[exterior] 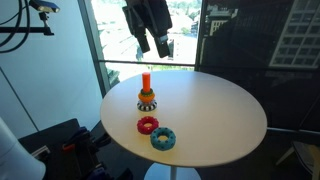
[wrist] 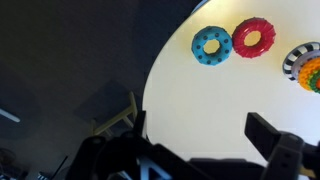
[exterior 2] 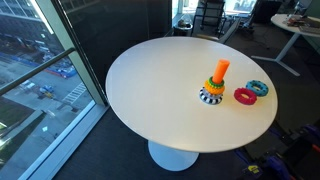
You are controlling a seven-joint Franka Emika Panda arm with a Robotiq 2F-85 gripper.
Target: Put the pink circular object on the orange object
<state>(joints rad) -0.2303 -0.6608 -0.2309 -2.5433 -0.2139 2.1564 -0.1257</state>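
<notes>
Robotiq gripper (wrist: 200, 138) fills the wrist view's lower edge, jaws spread wide w/ nothing between them. Ahead of the jaws and well below them, the pink scalloped ring (wrist: 253, 37) lies flat on the table. Its hole axis points straight up; it's round, so no long axis. A blue scalloped ring (wrist: 212, 44) lies flat just beside it, abt centred ahead of the jaw gap. The orange peg (exterior: 146, 81) stands upright, long axis vertical, on a stacked multicolour base (exterior: 147, 101) near the pink ring, out past one finger's side.

Surface: round white table (exterior 2: 150, 80) on one pedestal (exterior 2: 172, 155). Room: window wall (exterior 2: 40, 60) w/ street below, office chair (exterior 2: 208, 15) beyond.

In an exterior view the gripper (exterior: 153, 48) hangs high, fingers pointing down, roughly over the peg and well apart from it.
</notes>
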